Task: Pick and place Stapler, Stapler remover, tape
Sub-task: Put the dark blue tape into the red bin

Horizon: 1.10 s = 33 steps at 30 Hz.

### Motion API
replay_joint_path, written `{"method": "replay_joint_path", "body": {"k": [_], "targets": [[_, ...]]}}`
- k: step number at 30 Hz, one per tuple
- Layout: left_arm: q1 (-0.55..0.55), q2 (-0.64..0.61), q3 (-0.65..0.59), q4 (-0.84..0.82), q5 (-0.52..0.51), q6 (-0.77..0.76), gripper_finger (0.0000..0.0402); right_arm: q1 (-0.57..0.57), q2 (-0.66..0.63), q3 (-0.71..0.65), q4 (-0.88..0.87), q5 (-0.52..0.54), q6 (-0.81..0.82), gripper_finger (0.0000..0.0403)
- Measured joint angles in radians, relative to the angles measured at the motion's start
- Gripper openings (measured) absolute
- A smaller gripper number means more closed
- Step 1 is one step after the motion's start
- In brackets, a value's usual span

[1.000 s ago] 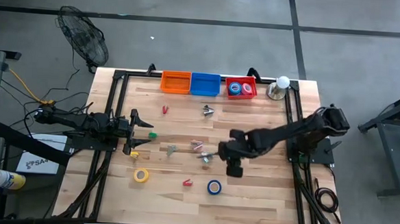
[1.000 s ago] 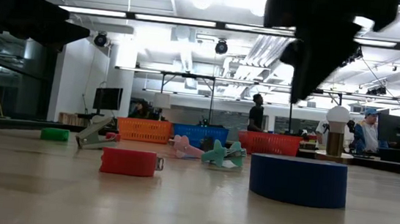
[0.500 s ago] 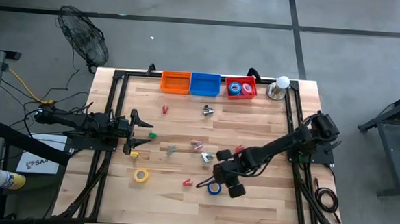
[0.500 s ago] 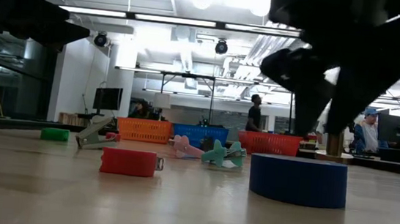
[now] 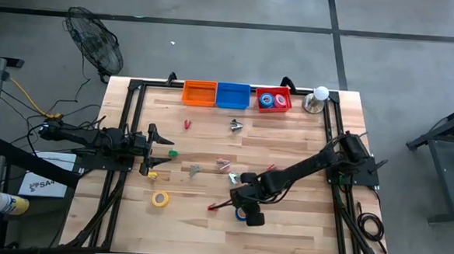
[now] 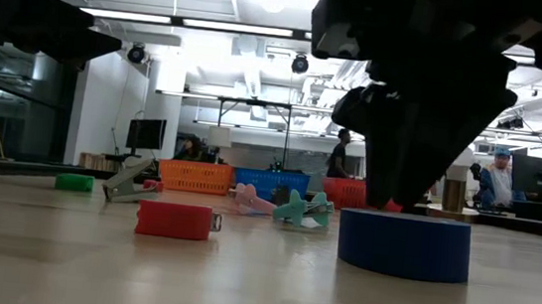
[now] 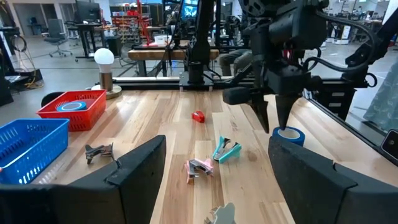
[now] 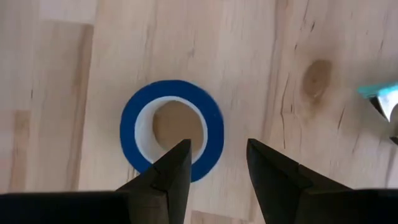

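Nearest the front edge of the tabletop (image 5: 283, 239), the right gripper (image 8: 213, 163) hangs directly over a blue tape roll (image 5: 243, 213), which lies flat on the wood. Its jaws are spread, one finger over the roll's open centre and the other outside the rim, and they are not pinching it. To the roll's left lie a small red piece (image 5: 213, 207) and, farther left, a yellow tape roll (image 5: 159, 199).

Toward the middle of the tabletop, a few small pink and teal clip-like pieces (image 7: 214, 157) are scattered (too small to name with certainty). The left gripper (image 5: 161, 145) waits at the left side, jaws spread wide and holding nothing, with a small green object (image 5: 173, 151) just beside it.

Along the far edge stand three bins in a row. The orange bin (image 5: 199, 93) and the blue bin (image 5: 232, 95) show nothing inside. The red bin (image 5: 273, 101) holds tape rolls, blue and pink among them. Beside it sits a white ball on a metal base (image 5: 319, 97).
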Motion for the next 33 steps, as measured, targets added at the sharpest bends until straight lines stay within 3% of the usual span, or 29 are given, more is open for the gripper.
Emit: {"method": "replay_joint_path", "body": {"k": [15,20,27,33], "targets": [[0.0,0.0,0.0,0.0,0.0,0.0,0.028,0.006,0.038,0.001,-0.01,0.001,-0.006,0.014],[0.0,0.0,0.0,0.0,0.0,0.0,0.028,0.006,0.037,0.001,-0.025,0.002,-0.006,0.0109],[0.0,0.0,0.0,0.0,0.0,0.0,0.028,0.006,0.037,0.0,-0.034,0.0,-0.006,0.0029],[0.0,0.0,0.0,0.0,0.0,0.0,0.028,0.0,0.012,0.0,-0.093,0.034,0.044,0.0027]]}}
